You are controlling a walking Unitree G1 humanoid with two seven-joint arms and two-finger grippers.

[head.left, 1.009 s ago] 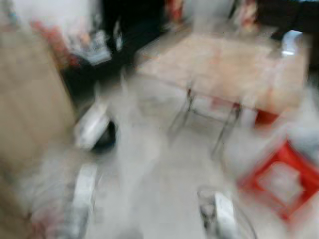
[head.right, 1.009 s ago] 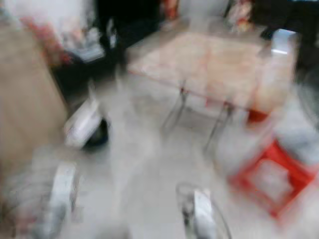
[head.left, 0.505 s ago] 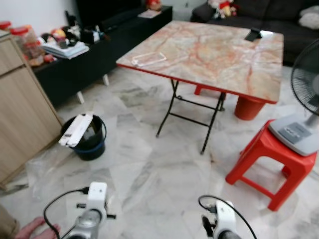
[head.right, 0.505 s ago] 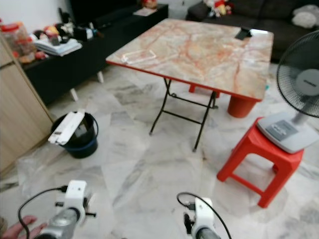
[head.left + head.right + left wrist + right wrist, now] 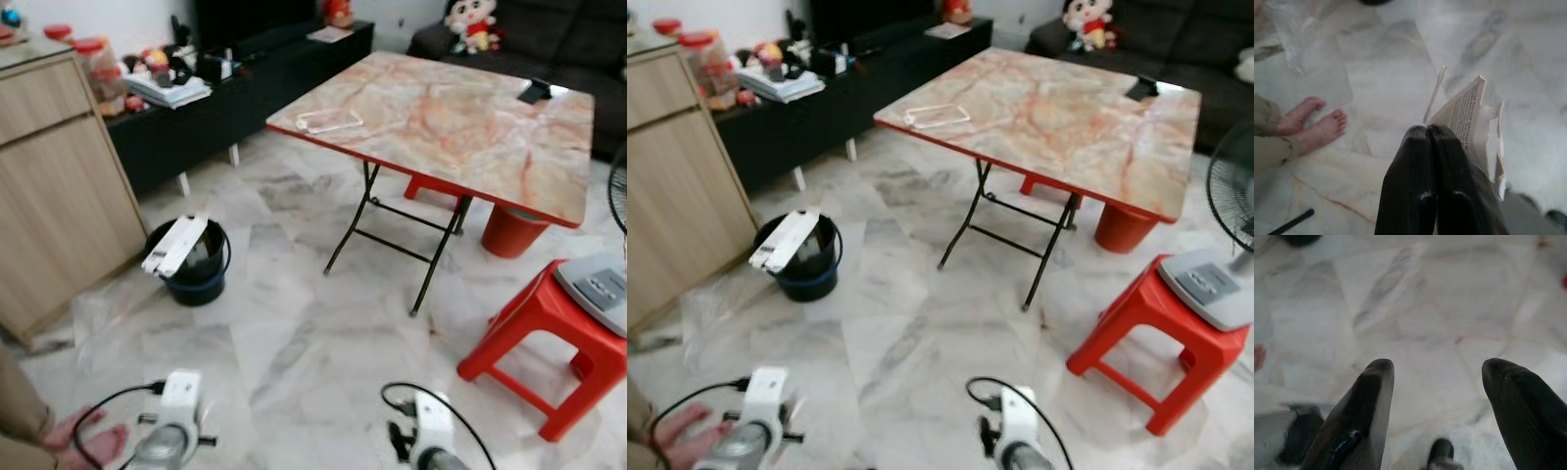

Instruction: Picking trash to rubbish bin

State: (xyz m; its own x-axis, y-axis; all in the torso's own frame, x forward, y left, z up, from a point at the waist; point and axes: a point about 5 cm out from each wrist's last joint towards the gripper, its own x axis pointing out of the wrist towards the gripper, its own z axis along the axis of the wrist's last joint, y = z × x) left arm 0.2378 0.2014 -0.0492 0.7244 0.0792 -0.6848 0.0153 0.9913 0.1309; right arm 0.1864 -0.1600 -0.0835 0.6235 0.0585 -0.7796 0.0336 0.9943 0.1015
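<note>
In the left wrist view my left gripper (image 5: 1427,129) hangs low over the marble floor, its two black fingers pressed shut. A torn piece of printed white paper (image 5: 1469,110) sticks out beside them, held in the grip. My right gripper (image 5: 1437,367) stands open over bare floor with nothing between its fingers. The rubbish bin (image 5: 199,266), a black bucket with a blue base, stands on the floor ahead to my left, near a wooden cabinet. A flat white box (image 5: 174,245) leans out over its rim.
A person's bare feet (image 5: 86,438) are close beside my left arm. A wooden cabinet (image 5: 59,186) stands at left, with a clear plastic sheet (image 5: 108,313) on the floor before it. Ahead is a folding marble-top table (image 5: 441,108); a red stool (image 5: 549,343) carrying a fan stands at right.
The heavy blur of a second ago has cleared and the head camera has swung slightly, shifting the room rightward. The bin, table and stool have not moved.
</note>
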